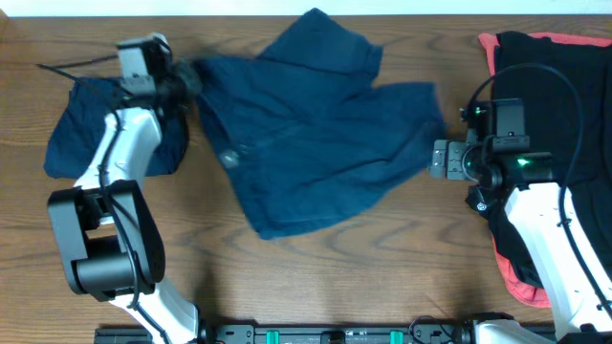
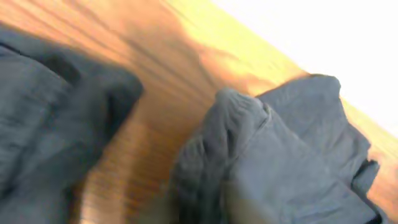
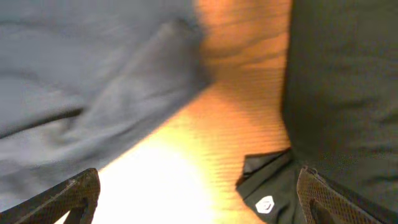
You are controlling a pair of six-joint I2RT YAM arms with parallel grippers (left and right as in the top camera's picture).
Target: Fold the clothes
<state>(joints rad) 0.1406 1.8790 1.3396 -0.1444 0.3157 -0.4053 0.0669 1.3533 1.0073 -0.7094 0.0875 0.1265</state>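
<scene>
A pair of dark navy shorts (image 1: 316, 134) lies crumpled in the middle of the table, with a button (image 1: 229, 159) near its left side. My left gripper (image 1: 184, 81) is at the shorts' upper left corner. In the left wrist view the fabric (image 2: 273, 162) bunches up into a peak right at the jaws, so it looks pinched; the fingers themselves are hidden. My right gripper (image 1: 442, 160) is open and empty just off the shorts' right edge. In the right wrist view its fingers (image 3: 205, 205) are spread wide over bare wood, with the shorts (image 3: 81, 81) ahead on the left.
A second navy garment (image 1: 72, 139) lies at the far left under my left arm and shows in the left wrist view (image 2: 50, 118). A black garment with red trim (image 1: 545, 86) lies at the right under my right arm; its white logo (image 3: 265, 204) is near my right finger.
</scene>
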